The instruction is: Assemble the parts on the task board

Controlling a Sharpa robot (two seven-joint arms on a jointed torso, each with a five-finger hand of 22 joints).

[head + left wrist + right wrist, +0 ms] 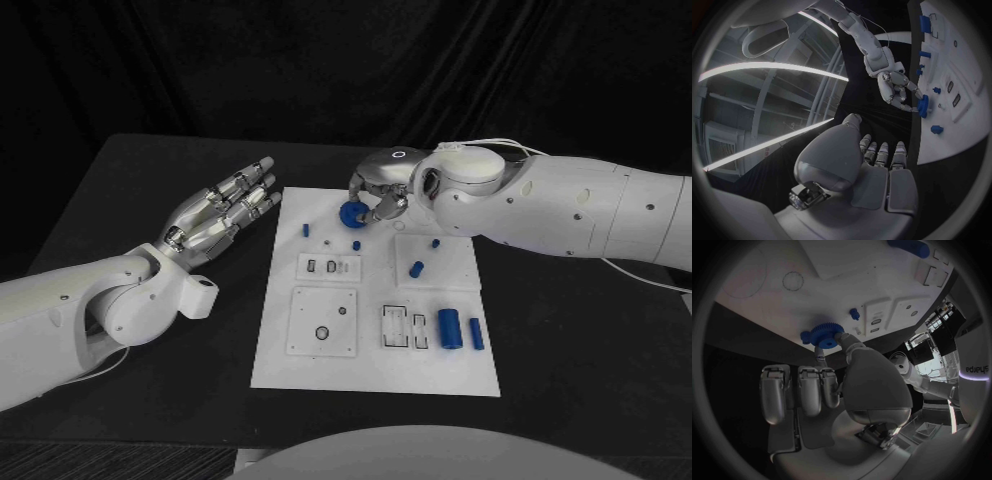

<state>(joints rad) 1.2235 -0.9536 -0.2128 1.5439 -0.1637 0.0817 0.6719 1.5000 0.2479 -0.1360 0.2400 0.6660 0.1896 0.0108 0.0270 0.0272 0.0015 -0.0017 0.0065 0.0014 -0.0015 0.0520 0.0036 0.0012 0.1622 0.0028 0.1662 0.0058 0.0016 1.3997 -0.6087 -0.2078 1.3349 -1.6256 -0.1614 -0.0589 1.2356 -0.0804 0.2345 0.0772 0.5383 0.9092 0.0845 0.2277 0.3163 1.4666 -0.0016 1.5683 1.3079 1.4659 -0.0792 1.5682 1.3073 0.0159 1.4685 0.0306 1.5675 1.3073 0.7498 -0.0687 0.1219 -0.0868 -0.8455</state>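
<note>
Your right hand [387, 190] pinches the blue gear [351, 215] at the white board's [289, 365] far edge, left hand [224, 212] spread empty beside it; next, seat that gear squarely on its peg.

The black table [159, 170] carries the white task board [375, 375], a long plate lying flat at its centre with its short edges toward twelve and six o'clock. On the board, small blue pegs [307, 229] sit toward eleven o'clock, another blue part [415, 268] lies just right of centre, and two blue cylinders [449, 324] lie side by side (one thicker than the other) toward four o'clock. Recessed white fixtures [323, 322] sit near the centre and toward seven o'clock, with narrow slots [404, 327] beside them.
</note>
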